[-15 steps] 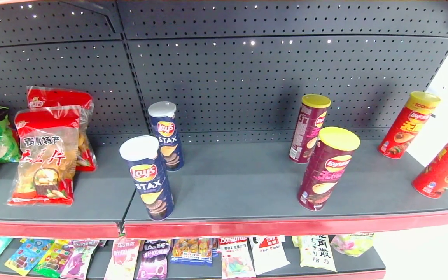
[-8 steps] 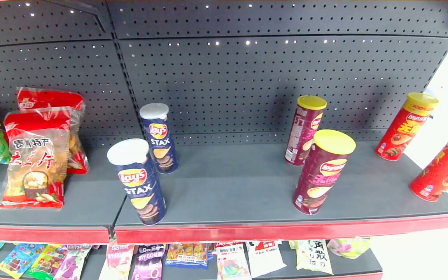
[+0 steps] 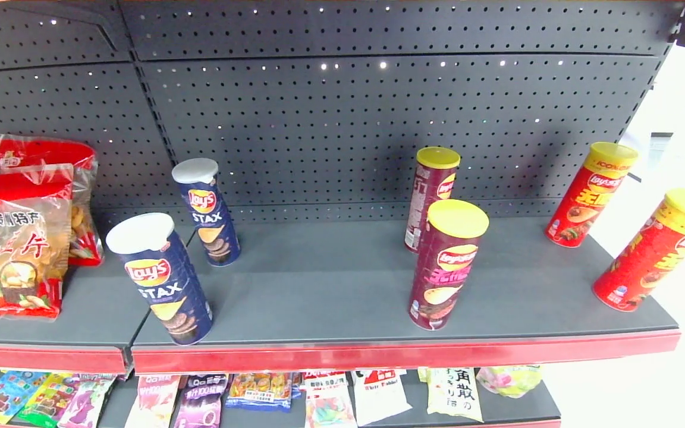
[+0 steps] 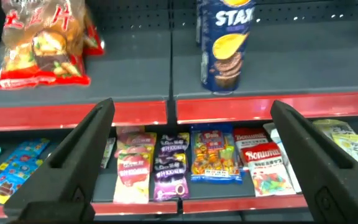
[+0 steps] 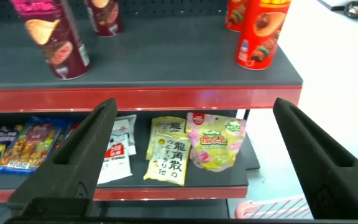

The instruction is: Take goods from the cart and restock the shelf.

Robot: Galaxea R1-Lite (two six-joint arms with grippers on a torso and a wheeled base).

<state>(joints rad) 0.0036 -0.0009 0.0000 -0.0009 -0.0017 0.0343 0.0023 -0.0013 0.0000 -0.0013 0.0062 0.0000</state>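
Navy white-lidded chip canister hugs the lip of the grey shelf, so the empty, spread left end effector or right end effector could topple it.

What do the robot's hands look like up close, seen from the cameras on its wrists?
Each is a two-fingered claw rather than a hand. The left gripper and right gripper look alike: matte black, with long, flat-sided fingers that are broad at the base and taper to blunt tips. No cables, markings or padding can be seen on them.
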